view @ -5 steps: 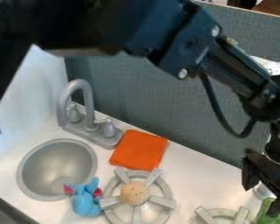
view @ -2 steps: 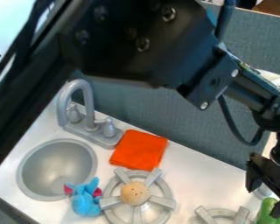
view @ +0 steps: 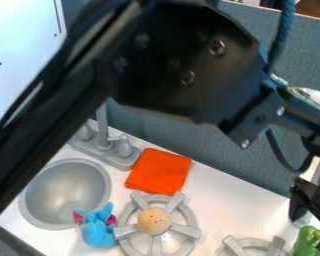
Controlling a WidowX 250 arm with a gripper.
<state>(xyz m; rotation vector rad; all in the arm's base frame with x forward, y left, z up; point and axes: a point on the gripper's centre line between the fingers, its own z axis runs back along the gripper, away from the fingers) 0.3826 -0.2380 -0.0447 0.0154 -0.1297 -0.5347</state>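
A black two-finger claw (view: 310,228) was at the lower right edge of the scene, low over the white counter (view: 223,197), with its two fingers apart. Right at it was a bright green, lumpy, rounded thing (view: 307,239), which lay in the lower right corner, partly hidden by the lower finger; whether the two touched could not be told. A small, shiny, pale thing (view: 301,220) showed just beside the upper finger, too much covered to make out. The black jointed arm (view: 189,65) crossed the upper part of the scene, and its thick link ran down to the left edge, covering the top of a grey faucet (view: 102,122) with two knobs.

Left of the green thing was a grey ring-shaped burner with raised bars (view: 255,244), cut off by the bottom edge. Farther left, a tan, round thing with dark specks (view: 154,221) rested on the middle of a second grey burner (view: 187,230). A folded orange cloth (view: 159,171) lay close behind that burner. A blue plush toy with pink ears (view: 98,231) was between it and the round grey sink (view: 66,190), at the sink's rim. A grey, fabric-like partition (view: 203,145) stood behind the counter.
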